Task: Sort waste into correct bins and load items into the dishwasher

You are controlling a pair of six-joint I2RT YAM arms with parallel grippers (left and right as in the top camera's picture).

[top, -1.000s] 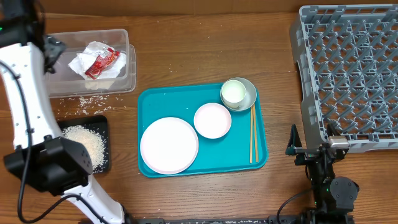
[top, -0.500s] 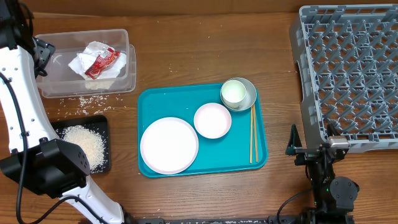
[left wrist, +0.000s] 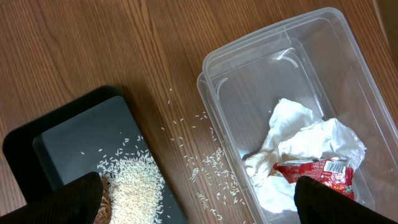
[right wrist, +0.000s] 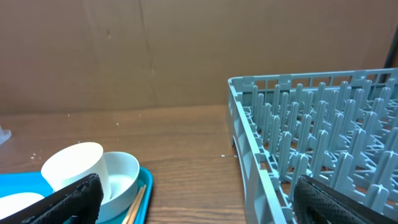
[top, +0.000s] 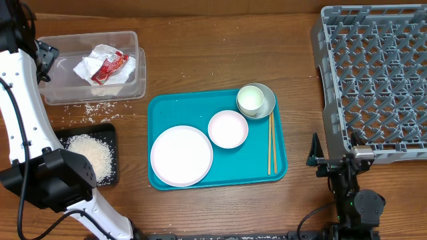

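Across the table: brown wood-grain top (top: pixel 200 60). The right wrist view shows a plain brown board wall (right wrist: pixel 124 50) behind it.
Teal tray (top: pixel 167 107): lies mid-table and is the landmark for the rest.
On the teal tray: large white plate (top: pixel 181 156) at its near left, with the smaller plate (top: pixel 227 129) just beside that. The white cup (top: pixel 250 99) sits inside the pale grey bowl (top: pixel 270 98) at the far right corner. The chopsticks (top: pixel 271 143) lie along the right edge.
Clear tub (top: pixel 67 90): beyond the teal tray's left end. It holds crumpled napkins (top: pixel 90 67) with the red wrapper (top: pixel 110 67) on top.
Black tray (top: pixel 112 153): left of the teal tray, with a heap of rice (top: pixel 90 153) in it.
Loose grains (top: pixel 93 108): scattered on the wood between the tub and the black tray.
Grey rack (top: pixel 373 73): well to the right of the teal tray, with nothing in it.
Left gripper (left wrist: pixel 199 205): fingers spread wide and holding nothing, above the gap between the tub and the black tray.
Right gripper (right wrist: pixel 199 208): fingers spread wide and holding nothing, low near the rack's near corner, right of the teal tray.
Change: since a second ago the left arm (top: pixel 27 113) has swung further away from the teal tray. Over the last half second nothing has shifted.
Writing: the wrapper carries pale print, probably a label, too small to read.
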